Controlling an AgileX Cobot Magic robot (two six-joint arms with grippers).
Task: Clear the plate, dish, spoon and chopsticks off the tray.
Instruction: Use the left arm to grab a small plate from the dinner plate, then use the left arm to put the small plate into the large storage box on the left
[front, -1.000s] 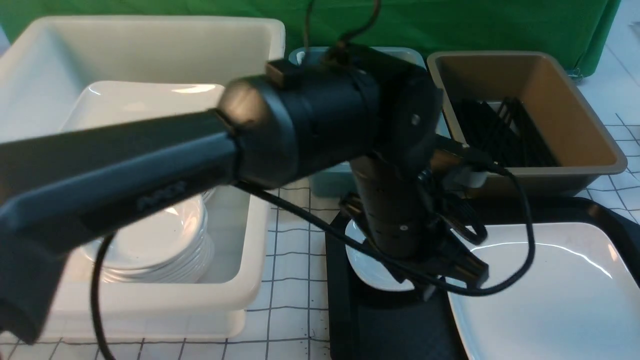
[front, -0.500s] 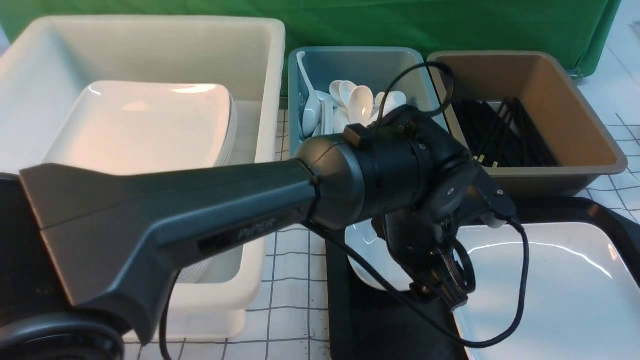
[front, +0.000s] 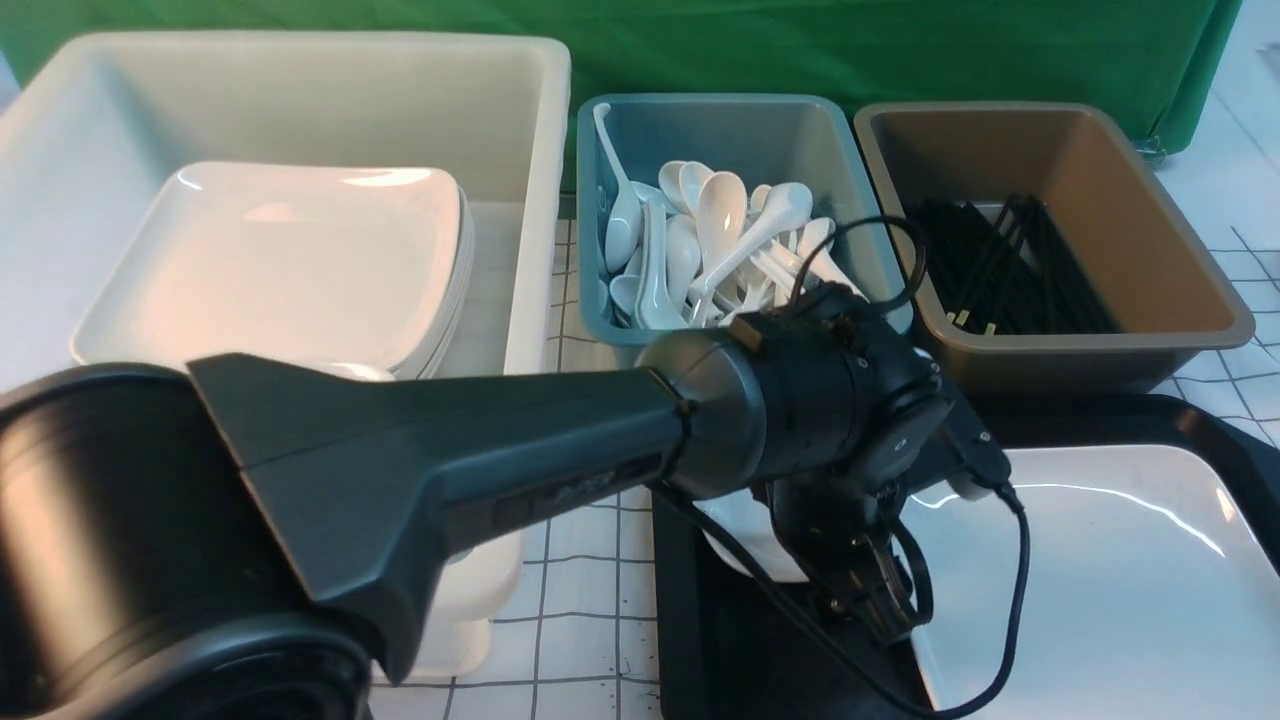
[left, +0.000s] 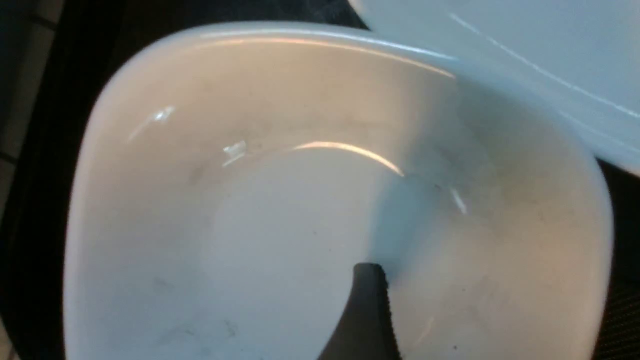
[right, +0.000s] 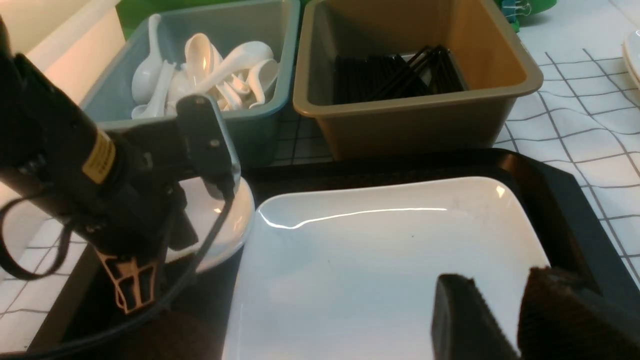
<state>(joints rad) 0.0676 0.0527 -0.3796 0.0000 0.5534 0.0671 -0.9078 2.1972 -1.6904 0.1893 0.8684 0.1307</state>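
Your left arm has swung lower and nearer, uncovering the teal bin (front: 640, 120), and the left gripper (front: 878, 610) has dropped onto the dish (left: 250, 225) in the tray's (front: 700, 640) far left corner. One fingertip (left: 370, 280) hangs over the dish's hollow, and the jaws stand wide open. The plate (front: 1100, 580) fills the tray's right side, just beside the dish. Your right gripper (right: 500, 290) hovers above the plate's near right corner, jaws apart and empty. No spoon or chopsticks show on the tray: spoons (front: 720, 215) heap the teal bin and black chopsticks (front: 1000, 260) lie in the brown bin (front: 1100, 150), both on the counter past the tray's far edge. By that, half the job looks done, with dish and plate left.
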